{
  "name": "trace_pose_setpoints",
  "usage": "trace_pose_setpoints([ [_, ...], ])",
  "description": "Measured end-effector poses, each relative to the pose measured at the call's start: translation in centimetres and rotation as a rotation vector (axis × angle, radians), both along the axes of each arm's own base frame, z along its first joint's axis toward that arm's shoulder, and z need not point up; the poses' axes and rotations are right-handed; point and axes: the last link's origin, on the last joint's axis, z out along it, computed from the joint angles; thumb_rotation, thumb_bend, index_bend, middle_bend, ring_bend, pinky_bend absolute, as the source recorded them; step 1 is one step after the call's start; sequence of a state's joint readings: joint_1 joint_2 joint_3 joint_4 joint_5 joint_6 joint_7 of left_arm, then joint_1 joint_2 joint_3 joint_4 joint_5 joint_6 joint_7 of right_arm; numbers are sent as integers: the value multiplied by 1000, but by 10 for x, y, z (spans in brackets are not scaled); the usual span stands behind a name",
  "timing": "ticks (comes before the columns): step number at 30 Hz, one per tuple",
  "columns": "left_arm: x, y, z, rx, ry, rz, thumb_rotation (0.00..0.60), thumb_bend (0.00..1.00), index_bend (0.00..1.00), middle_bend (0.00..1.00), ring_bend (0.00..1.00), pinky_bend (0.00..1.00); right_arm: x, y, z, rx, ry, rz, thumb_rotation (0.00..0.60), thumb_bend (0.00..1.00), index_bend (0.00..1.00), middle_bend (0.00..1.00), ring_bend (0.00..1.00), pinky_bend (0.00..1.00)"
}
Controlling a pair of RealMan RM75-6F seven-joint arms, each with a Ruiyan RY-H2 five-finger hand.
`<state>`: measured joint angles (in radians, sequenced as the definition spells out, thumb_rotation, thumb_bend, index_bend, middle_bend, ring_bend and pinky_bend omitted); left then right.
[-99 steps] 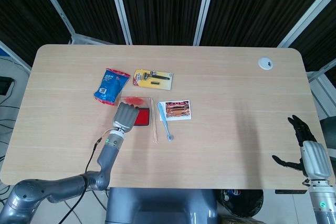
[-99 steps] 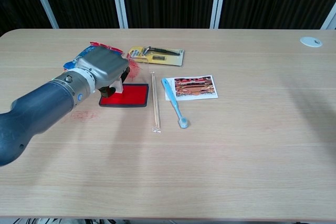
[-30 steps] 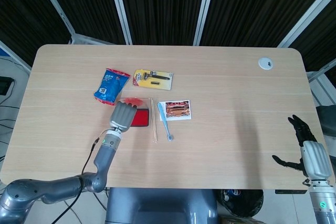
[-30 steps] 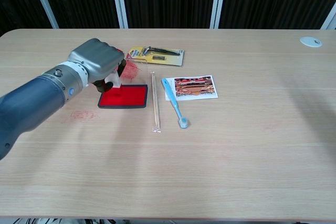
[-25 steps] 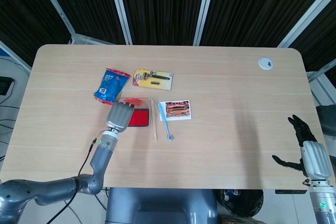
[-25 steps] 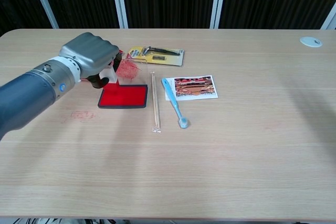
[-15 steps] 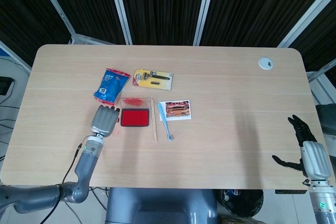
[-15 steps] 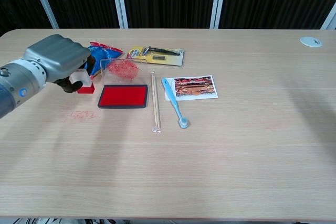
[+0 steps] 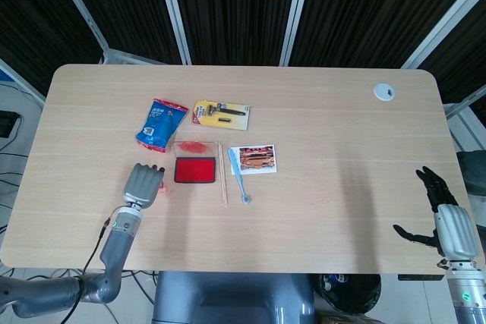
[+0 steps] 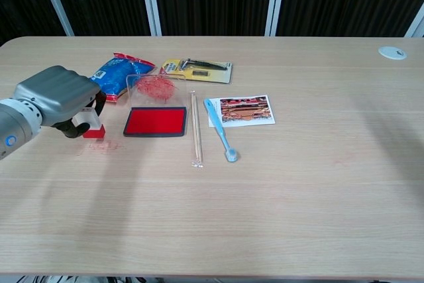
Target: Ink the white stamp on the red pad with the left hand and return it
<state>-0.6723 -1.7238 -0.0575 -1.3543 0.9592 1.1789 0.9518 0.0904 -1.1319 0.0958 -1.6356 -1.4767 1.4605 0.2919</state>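
My left hand (image 10: 56, 101) grips the white stamp (image 10: 89, 126), whose red inked face points down just above the table, left of the red pad (image 10: 156, 121). In the head view the left hand (image 9: 143, 184) covers the stamp, with the red pad (image 9: 194, 170) to its right. The pad's clear lid (image 10: 154, 86), smeared with red, stands open behind it. Faint red marks (image 10: 101, 145) show on the table under the stamp. My right hand (image 9: 446, 219) hangs off the table's near right corner, fingers spread and holding nothing.
A blue packet (image 10: 118, 68) lies behind my left hand. A yellow razor card (image 10: 199, 69), a wrapped chopstick pair (image 10: 195, 129), a blue toothbrush (image 10: 220, 130) and a photo card (image 10: 246, 110) lie right of the pad. A white cable cap (image 10: 392, 52) sits at the far right.
My left hand lifted the stamp off the red pad and carried it leftwards and down towards the table. The right hand stayed still.
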Motion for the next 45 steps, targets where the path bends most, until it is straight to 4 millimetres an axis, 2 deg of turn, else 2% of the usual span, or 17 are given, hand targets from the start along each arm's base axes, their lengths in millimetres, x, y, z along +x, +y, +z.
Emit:
trace_pose_setpoints([
  [6,-2,-1,-6,-8,10,5,600,488,673,694,518,582,0,0,0,1,-2,-1,600,131,0,0,0,185],
  [28,-4,-1,-16,-15,32,24,600,441,617,636,477,542,0,0,0,2,-3,-1,600,132,0,0,0,185],
  [45,-4,-1,-15,-19,51,38,600,368,494,498,398,475,0,0,0,5,-7,-2,600,133,0,0,0,185],
])
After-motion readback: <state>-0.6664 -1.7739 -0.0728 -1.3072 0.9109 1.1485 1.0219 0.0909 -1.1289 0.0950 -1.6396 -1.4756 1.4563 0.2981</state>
